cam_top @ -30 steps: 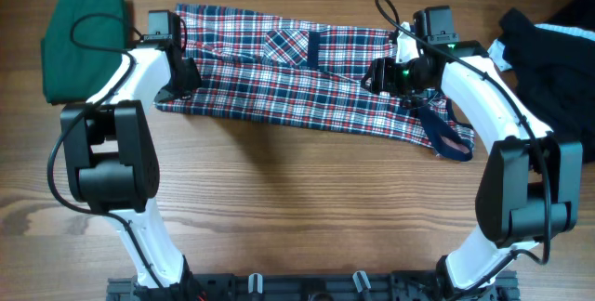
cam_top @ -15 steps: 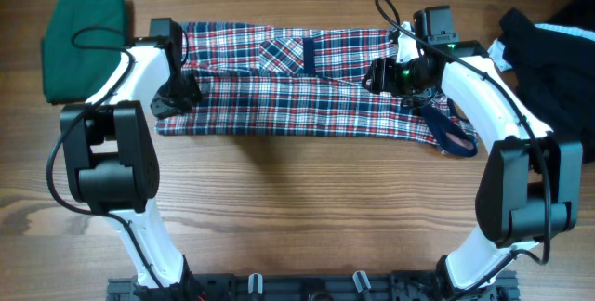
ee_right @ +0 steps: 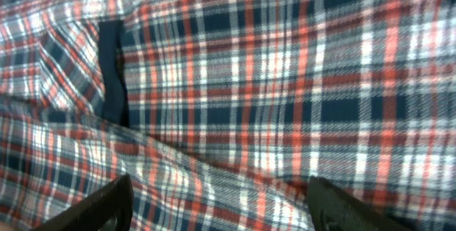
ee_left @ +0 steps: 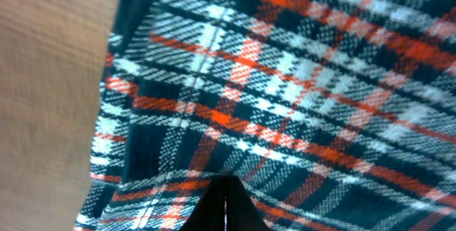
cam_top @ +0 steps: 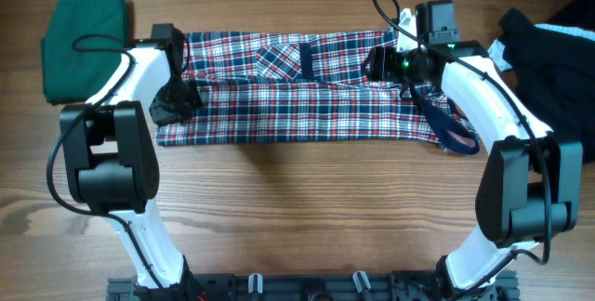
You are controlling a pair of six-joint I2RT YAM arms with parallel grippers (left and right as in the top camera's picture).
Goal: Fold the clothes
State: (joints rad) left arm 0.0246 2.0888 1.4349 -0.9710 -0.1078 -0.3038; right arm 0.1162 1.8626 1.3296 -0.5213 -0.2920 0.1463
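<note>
Overhead view: plaid dress (cam_top: pixel 297 106) lies flat as a long band across the far half of the table (cam_top: pixel 297 208), folded lengthwise, its pocket with a navy trim band (cam_top: pixel 307 59) facing up near the middle. A navy strap loop (cam_top: pixel 453 136) trails off its right end. Only this view shows the other clothes. A folded dark-green garment (cam_top: pixel 84 45) sits at the far left, just beside the dress. A black garment (cam_top: pixel 548 59) is heaped at the far right and cut off by the frame edge. The left gripper (cam_top: pixel 173 104) sits on the dress's left end and the right gripper (cam_top: pixel 379 61) over its far right part. From above, both arms show at least part of their own fingers.

Left wrist view: close plaid weave fills nearly everything, with bare table (ee_left: pixel 50 81) down the left side beyond the navy-edged hem. The left gripper (ee_left: pixel 226 188) shows only as a dark point at the bottom. Its fingers (ee_left: pixel 214 213) are pressed tight together, nipping a ridge of the cloth that runs in from the left. The picture is soft and the rest of the dress is out of frame.

Right wrist view: the pocket's trim band (ee_right: pixel 112 74) stands upright at the left and a soft fold crosses the plaid below it. The right gripper (ee_right: pixel 221 202) is spread wide, its fingers (ee_right: pixel 92 206) in the two bottom corners, holding nothing, with the dress lying under the gap. Whether the tips touch the cloth is hard to tell.
</note>
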